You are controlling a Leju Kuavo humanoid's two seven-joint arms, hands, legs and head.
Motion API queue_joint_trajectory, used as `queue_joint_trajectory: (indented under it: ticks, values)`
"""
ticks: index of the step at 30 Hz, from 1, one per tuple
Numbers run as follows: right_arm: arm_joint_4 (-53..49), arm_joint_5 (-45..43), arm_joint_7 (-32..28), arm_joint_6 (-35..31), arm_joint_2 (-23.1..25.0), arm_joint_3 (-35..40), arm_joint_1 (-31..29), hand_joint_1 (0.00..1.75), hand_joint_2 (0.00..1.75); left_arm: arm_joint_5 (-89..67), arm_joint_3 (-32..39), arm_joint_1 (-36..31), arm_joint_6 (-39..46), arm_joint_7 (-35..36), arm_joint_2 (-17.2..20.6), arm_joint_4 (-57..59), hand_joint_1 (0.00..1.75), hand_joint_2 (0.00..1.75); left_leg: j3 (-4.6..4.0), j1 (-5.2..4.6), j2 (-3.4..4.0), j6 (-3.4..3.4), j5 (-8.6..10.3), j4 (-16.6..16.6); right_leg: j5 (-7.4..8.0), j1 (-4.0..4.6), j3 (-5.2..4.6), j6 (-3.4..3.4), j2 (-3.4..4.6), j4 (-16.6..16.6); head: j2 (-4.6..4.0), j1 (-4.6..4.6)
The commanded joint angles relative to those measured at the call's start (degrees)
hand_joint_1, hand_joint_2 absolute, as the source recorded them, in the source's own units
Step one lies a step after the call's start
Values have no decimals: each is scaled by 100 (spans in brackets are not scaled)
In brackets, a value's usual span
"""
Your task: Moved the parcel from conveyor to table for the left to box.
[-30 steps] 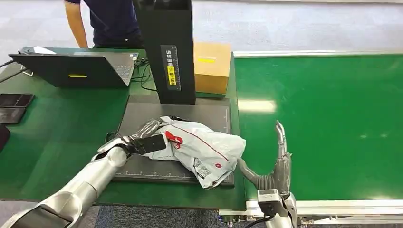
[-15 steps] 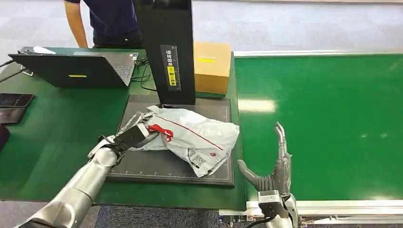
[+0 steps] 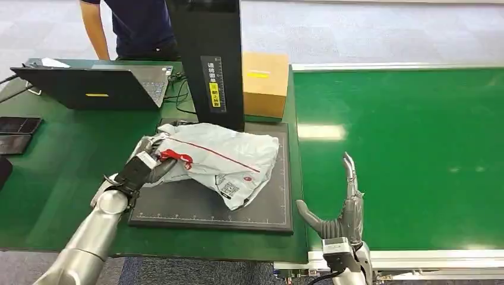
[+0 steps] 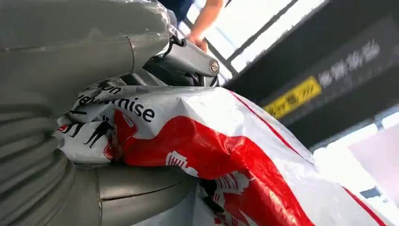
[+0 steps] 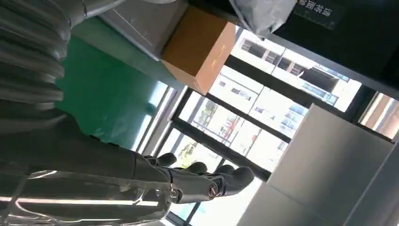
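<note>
Our left hand [image 3: 139,171] had the parcel [image 3: 217,155] gripped at its end nearer the bench's left edge; the left wrist view showed the bag film [image 4: 226,155] bunched between thumb and fingers. Our right hand [image 3: 342,211] held nothing, fingers spread and upright, hanging over the near edge where bench [image 3: 65,172] meets conveyor [image 3: 404,148].

Parcel location: on the dark mat [image 3: 202,208] on the bench, its far part close to the black column [image 3: 208,59], well off the conveyor. Neither transfer nor boxing looked done to us.

Risks as we judged them:
- Grip was on loose film only, so a lift could let the contents sag and the bag slide out.
- The parcel's far edge sat right by the column; dragging further could snag it.
- The cardboard box [image 3: 264,83] stood beyond the column at the bench's far right corner, but the carry path went left, away from it.

Materials: soft glossy grey-white poly mailer, crumpled, red stripe and red print, printed label. Mat was flat, matte, rigid. Bench and conveyor had green, slightly shiny surfaces. Box was plain brown card with yellow tape.
</note>
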Motion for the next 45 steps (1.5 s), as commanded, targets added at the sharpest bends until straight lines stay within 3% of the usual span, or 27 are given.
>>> queue_joint_trajectory:
  ticks: [1, 21, 35, 45]
  values:
    - [229, 32, -93, 77, 128, -238, -146, 0, 175, 243, 854, 280, 202, 147, -94, -847, 175, 175, 5, 6, 10, 0, -3, -2, 2, 7, 4, -6, 8, -5, 0, 2]
    - [359, 154, -24, 114, 265, -251, -310, 0, 175, 822, 2495, 572, 1678, 372, -255, -1097, 175, 175, 13, 5, 14, 0, -2, -7, 2, 7, 8, -8, 12, -8, 0, 2]
    - [287, 198, -8, 32, 298, -257, -230, 0, 175, -142, 2694, 475, 3387, 668, -177, -587, 175, 175, 8, 5, -5, 0, 2, -7, 0, 7, 11, -7, -7, -8, 0, 0]
    - [144, 250, 47, -66, 341, -259, -148, 0, 175, -1340, 2997, -107, 4791, 1268, -112, 464, 175, 175, 6, 5, -17, -1, 5, -6, -2, 7, 10, -8, -19, -6, 0, 0]
